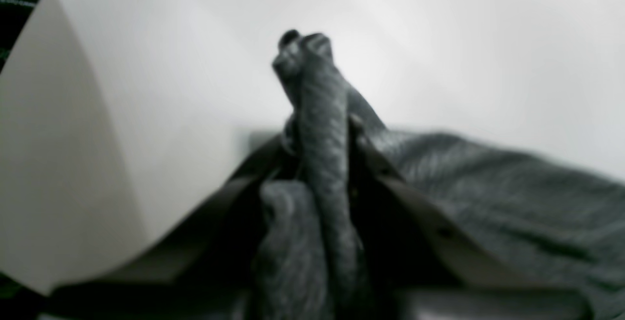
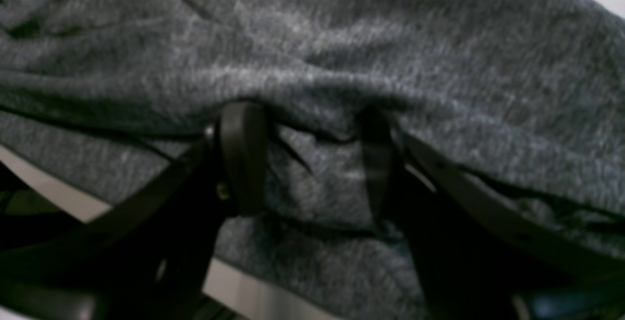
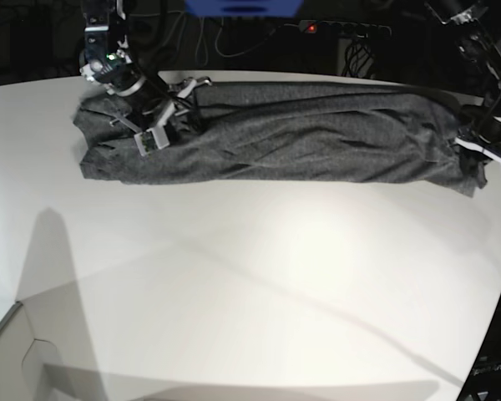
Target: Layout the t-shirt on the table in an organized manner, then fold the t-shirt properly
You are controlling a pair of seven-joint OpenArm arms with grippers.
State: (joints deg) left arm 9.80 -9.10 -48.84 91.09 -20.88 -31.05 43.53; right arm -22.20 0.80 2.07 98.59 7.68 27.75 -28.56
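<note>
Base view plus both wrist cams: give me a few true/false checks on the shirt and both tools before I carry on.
1. The t-shirt lies as a long band along the table's far side. True.
2. The left tool is shut on a bunch of shirt fabric. True.
3. The right tool is clamped shut. False: its jaws stand apart, with cloth between and under them.
4. The shirt is already folded into a small square. False: it stretches between the two arms.
</note>
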